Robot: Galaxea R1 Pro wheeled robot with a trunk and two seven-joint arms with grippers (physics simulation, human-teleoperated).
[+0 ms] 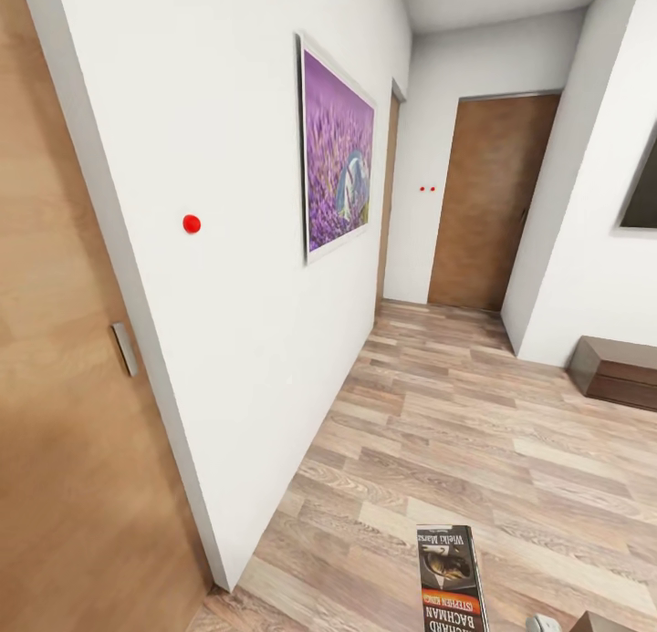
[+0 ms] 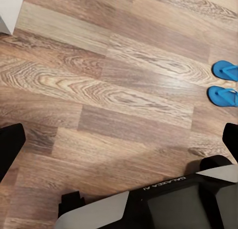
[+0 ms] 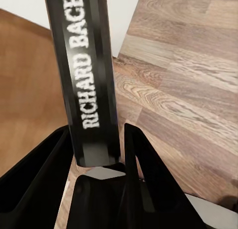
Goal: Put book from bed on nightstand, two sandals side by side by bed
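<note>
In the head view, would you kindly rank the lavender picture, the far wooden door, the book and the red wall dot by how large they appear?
1. Far wooden door, with the lavender picture close behind; they fill similar areas and the door is farther away, so treat that order as unsure.
2. Book, partly cut off at the frame's edge.
3. Red wall dot.

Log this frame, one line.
phase: transit, hallway | right gripper: shut on book | left gripper: open | sandals: side by side on floor

Dark book with orange band and white lettering, bright blue sandals, purple picture.
</note>
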